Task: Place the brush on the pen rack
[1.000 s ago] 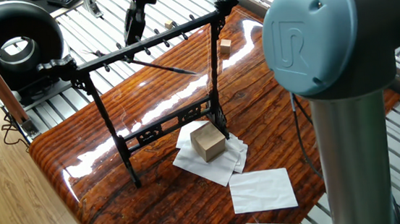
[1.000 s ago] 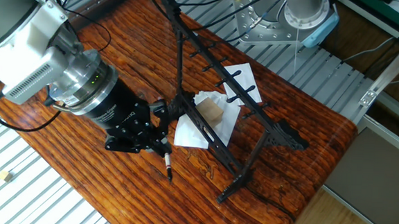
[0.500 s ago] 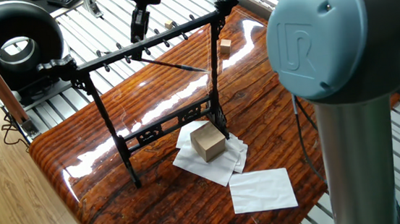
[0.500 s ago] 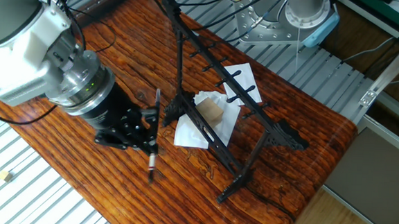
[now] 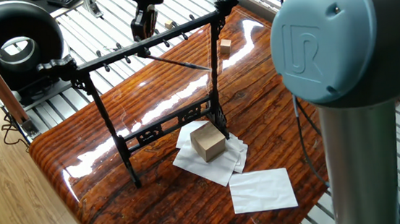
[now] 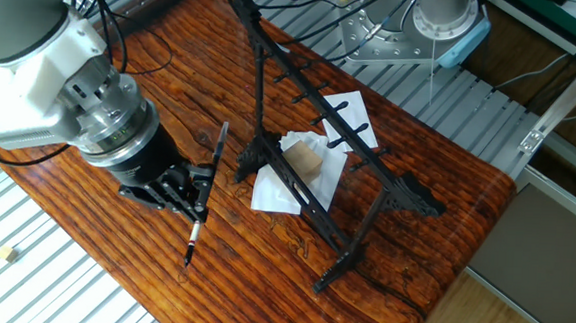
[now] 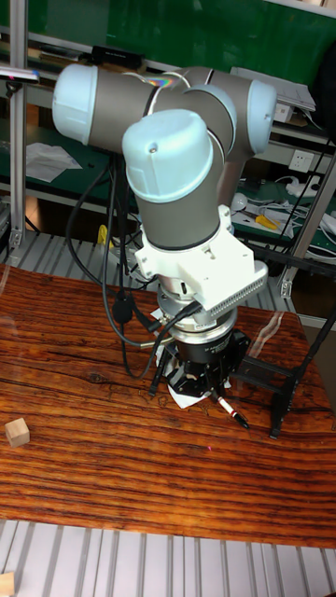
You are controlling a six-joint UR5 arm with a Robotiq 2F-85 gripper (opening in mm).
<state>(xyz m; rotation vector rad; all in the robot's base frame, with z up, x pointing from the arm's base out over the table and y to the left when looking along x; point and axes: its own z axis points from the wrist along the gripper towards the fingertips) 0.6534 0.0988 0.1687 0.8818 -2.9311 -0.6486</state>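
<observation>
The pen rack [image 5: 101, 62] is a tall black frame standing on the wooden table, with a pegged top bar and an openwork lower crossbar. My gripper [image 6: 194, 191] is shut on the brush [image 6: 192, 241], a thin dark rod that sticks out both sides of the fingers. It hovers over the table on the side of the rack [image 6: 364, 154] away from the papers. In one fixed view the gripper [image 5: 144, 21] is behind the top bar and the brush [image 5: 181, 64] slants down to the right behind it. In the tall view the gripper [image 7: 210, 381] points down, the brush [image 7: 230, 411] tip is below it, and the rack [image 7: 285, 392] is at its right.
A wooden block [image 5: 208, 141] sits on crumpled white napkins at the rack's foot, with a flat white sheet [image 5: 263, 190] nearer the table edge. A small wooden cube [image 5: 225, 46] lies behind the rack. A black ring light [image 5: 12, 41] stands off the table. The arm's base column [image 5: 345, 114] fills the foreground.
The gripper turned with the brush in it and drew away from the rack. The brush now shows as a long rod through the fingers instead of a short stub under them.
</observation>
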